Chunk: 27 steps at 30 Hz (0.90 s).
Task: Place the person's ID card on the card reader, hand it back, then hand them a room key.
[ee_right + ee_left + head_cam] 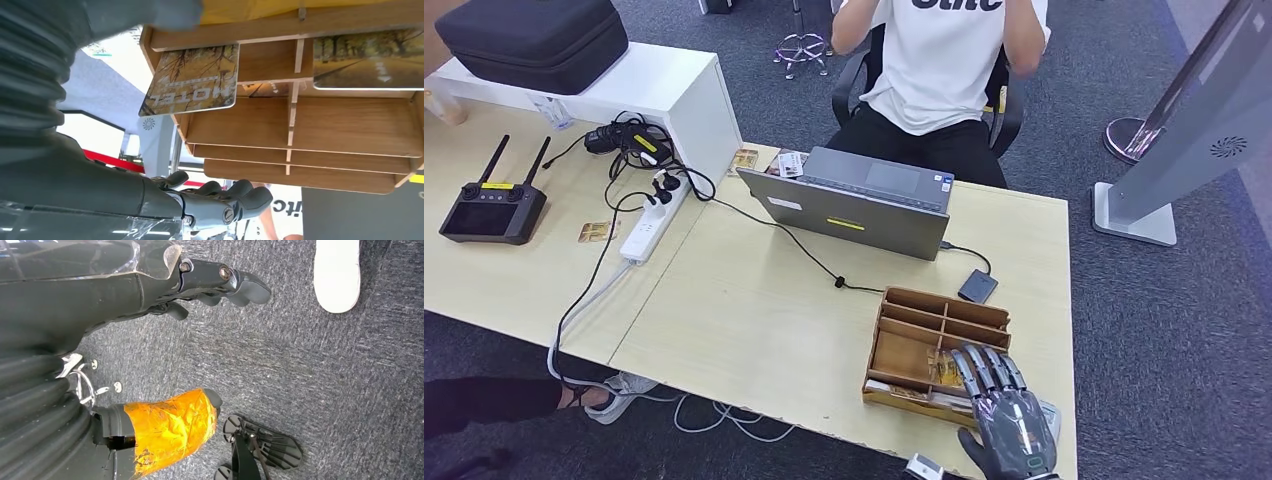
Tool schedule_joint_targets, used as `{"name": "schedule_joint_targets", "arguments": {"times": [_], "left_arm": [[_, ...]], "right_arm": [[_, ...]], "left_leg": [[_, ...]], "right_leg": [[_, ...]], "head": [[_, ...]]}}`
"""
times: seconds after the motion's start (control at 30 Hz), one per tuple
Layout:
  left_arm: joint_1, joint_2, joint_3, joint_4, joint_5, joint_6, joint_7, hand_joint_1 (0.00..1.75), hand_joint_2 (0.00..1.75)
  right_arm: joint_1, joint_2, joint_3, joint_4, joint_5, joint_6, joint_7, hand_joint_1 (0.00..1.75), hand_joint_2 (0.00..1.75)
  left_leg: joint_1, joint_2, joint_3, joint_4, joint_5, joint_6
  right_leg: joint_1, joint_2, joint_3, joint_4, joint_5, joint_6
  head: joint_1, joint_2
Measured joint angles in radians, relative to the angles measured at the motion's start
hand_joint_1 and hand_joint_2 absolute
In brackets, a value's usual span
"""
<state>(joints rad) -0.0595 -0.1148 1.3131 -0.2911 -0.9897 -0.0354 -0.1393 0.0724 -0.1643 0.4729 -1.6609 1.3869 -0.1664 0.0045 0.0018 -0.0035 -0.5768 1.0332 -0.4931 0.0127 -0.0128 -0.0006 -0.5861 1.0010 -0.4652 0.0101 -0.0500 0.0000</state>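
Observation:
My right hand (1004, 415) hovers over the near right corner of a wooden card box (914, 345) at the table's front right. Its fingers (220, 200) are spread and hold nothing. A room key card (192, 80) printed HOTEL leans out of the box's nearest slot, close to my thumb; another key card (367, 60) lies in the slot beside it. The small dark card reader (977, 286) sits on the table just beyond the box, wired to the laptop. My left hand (220, 282) hangs over the carpet, fingers apart and empty, its thumb (170, 427) wrapped in orange tape.
A grey laptop (859, 200) stands mid-table facing a seated person in a white shirt (944, 60). Loose cards (789, 163) lie behind it. A power strip (652, 222), a controller (492, 208) and a white shelf (624, 90) occupy the left. A sign stand (1164, 170) rises at right.

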Motion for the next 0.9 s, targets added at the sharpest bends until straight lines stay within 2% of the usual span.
{"name": "schedule_joint_targets", "arguments": {"times": [0.63,0.73,0.9], "left_arm": [[0.0,0.0,0.002,0.0,-0.004,0.001,0.0,0.0,1.75],[0.0,-0.002,0.002,0.0,-0.009,0.0,0.0,0.0,1.75],[-0.002,-0.003,0.002,0.0,-0.027,-0.004,0.0,0.0,1.75]], "right_arm": [[0.002,0.01,-0.028,-0.004,0.005,-0.006,-0.002,1.75,1.75],[-0.022,0.025,-0.037,-0.014,0.006,-0.029,-0.009,1.75,1.75],[-0.116,0.051,-0.056,-0.027,0.023,-0.096,-0.034,1.75,1.75]], "left_leg": [[0.0,0.0,0.0,0.0,0.0,0.0],[0.0,0.0,0.0,0.0,0.0,0.0],[0.0,0.002,0.0,0.0,0.0,0.0]], "right_leg": [[0.0,0.0,0.0,0.0,0.0,0.0],[0.0,0.0,0.0,0.0,0.0,0.0],[0.0,0.001,0.0,0.0,0.001,-0.001]], "head": [[0.0,0.0],[0.0,0.0],[0.0,0.0]]}}
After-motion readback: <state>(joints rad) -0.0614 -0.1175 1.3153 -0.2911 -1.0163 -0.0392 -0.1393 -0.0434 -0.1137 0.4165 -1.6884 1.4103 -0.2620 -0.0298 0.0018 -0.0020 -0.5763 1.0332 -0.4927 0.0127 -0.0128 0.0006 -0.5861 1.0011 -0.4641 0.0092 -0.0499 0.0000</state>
